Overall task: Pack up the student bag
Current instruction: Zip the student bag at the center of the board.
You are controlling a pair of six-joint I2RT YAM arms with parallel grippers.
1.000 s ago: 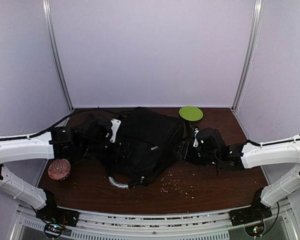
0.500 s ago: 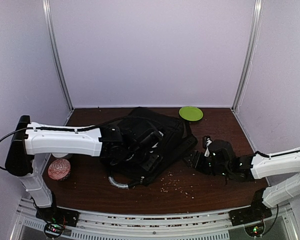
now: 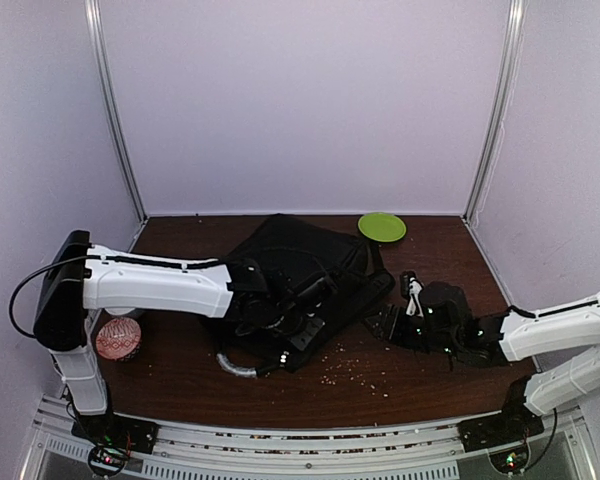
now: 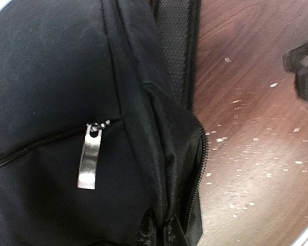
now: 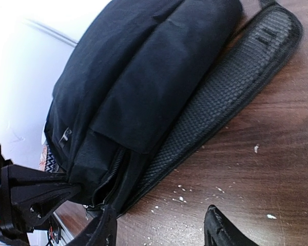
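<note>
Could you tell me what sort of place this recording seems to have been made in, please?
Most likely a robot test booth in a lab, not a home or classroom: plain pale panels with metal corner posts enclose a wooden table, and a white left arm and right arm are mounted at its near edge.

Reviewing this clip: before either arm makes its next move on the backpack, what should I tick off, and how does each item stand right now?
1. Left end effector shut at the student bag's near edge: ok.
2. Fabric actually pinched by it: cannot tell.
3. Right end effector open, empty, apart from the bag: ok.
4. Compartment open for packing: cannot tell; the silver zip pull sits on a zip that looks closed.
5. Mesh shoulder strap out of the right arm's way: not ok, it lies on the table toward that arm.
6. Table clean: not ok, crumbs scattered near the bag.
</note>
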